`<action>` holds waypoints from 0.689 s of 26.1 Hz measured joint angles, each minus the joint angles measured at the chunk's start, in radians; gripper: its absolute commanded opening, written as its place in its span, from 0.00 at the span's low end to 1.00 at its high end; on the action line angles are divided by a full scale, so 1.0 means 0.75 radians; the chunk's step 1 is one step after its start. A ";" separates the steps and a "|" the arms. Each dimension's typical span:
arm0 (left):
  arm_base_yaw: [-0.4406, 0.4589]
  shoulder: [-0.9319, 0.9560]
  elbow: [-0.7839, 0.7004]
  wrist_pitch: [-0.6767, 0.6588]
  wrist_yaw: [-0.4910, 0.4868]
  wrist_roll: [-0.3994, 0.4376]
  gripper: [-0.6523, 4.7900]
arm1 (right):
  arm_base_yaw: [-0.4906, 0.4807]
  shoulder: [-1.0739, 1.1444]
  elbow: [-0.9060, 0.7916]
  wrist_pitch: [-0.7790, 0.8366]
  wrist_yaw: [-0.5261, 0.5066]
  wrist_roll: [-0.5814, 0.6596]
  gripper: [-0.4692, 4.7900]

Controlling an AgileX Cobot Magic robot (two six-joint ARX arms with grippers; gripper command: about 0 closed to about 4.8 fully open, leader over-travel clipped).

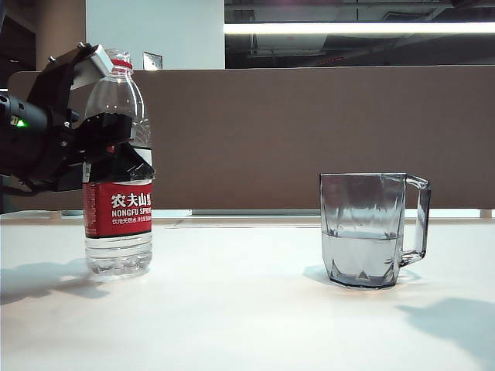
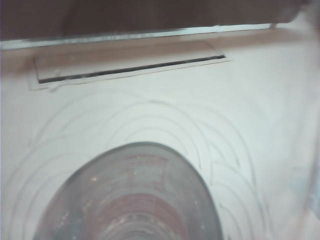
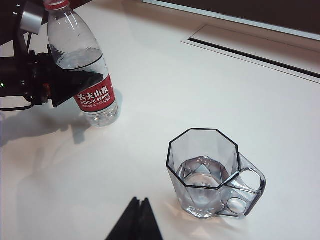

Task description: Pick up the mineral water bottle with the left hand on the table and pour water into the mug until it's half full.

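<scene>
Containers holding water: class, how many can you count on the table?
2. The mineral water bottle stands on the left, gripped by the left gripper. The mug stands on the right, roughly half full.

Brown partition (image 1: 309, 139), white wall (image 1: 155, 31), ceiling light strip (image 1: 360, 28)

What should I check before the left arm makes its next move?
1. Left end effector closed on bottle: ok.
2. Bottle upright, standing on table: ok.
3. Mug about half full of water: ok.
4. Right end effector shut, apart from mug: ok.
5. Bottle cap off: ok.
</scene>
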 measured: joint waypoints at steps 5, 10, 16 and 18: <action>-0.001 0.000 0.000 0.033 0.000 0.000 0.54 | 0.000 0.000 0.000 0.000 0.000 0.000 0.07; -0.001 -0.001 0.000 0.143 0.000 0.000 0.54 | 0.000 0.000 0.000 0.000 0.000 0.000 0.07; -0.001 0.017 0.001 0.113 0.000 0.000 0.54 | 0.000 0.000 0.000 0.000 0.000 0.000 0.07; -0.001 0.050 0.001 0.099 0.000 0.000 0.54 | 0.000 0.000 0.000 0.000 0.000 0.000 0.07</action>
